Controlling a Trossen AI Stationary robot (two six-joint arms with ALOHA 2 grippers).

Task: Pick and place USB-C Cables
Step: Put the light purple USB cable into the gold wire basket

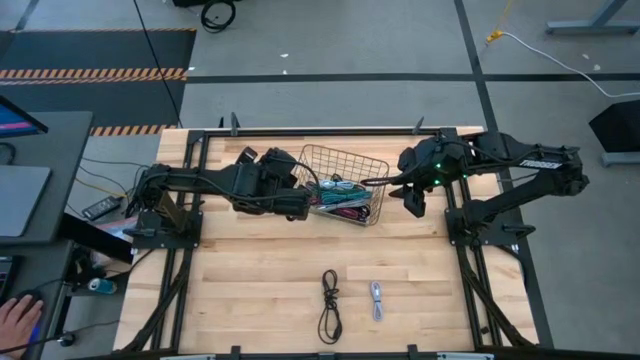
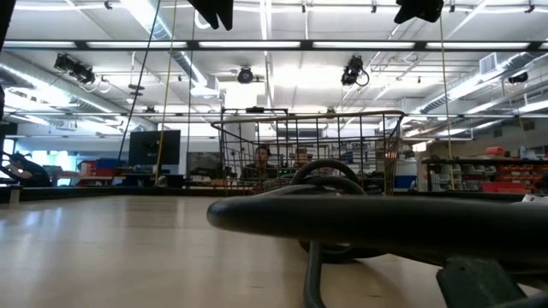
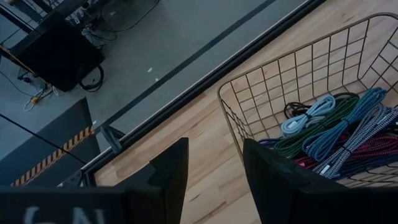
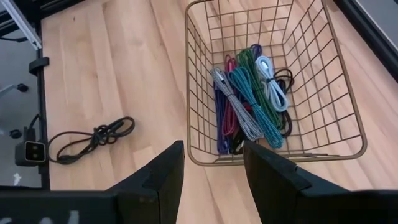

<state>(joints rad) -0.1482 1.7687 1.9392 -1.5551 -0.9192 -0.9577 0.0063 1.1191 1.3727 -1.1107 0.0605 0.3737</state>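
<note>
The left gripper (image 1: pixel 300 200) hangs above the wooden table (image 1: pixel 250 290) at the left rim of the wire basket (image 1: pixel 375 165), toward the table's far edge. Its own camera shows its two dark fingers (image 3: pixel 171 171) parted with a clear gap between them and nothing in that gap; the bare tabletop and the basket's near corner lie beneath them.

The basket stands near the middle of the far edge, between the two arms. Most of the USB-C cables (image 4: pixel 249 102) lie bundled in it, side by side along its floor: a pale blue-grey one (image 4: pixel 270 78), teal, green, purple and magenta ones, a grey-white braided one, and a black one against the basket wall.

Two more cables lie out on the open tabletop, near the middle of the near edge and well apart from the basket. The black cable (image 1: pixel 330 305) is stretched out long with a knot in its middle; the pale cable (image 1: pixel 376 300), a short folded bundle, lies just to its right without touching it.

The right gripper (image 1: pixel 414 203) hovers just beyond the basket's right rim. Its fingers (image 4: pixel 168 174) also stand apart and hold nothing, with the basket's rim and bare wood showing between them.
</note>
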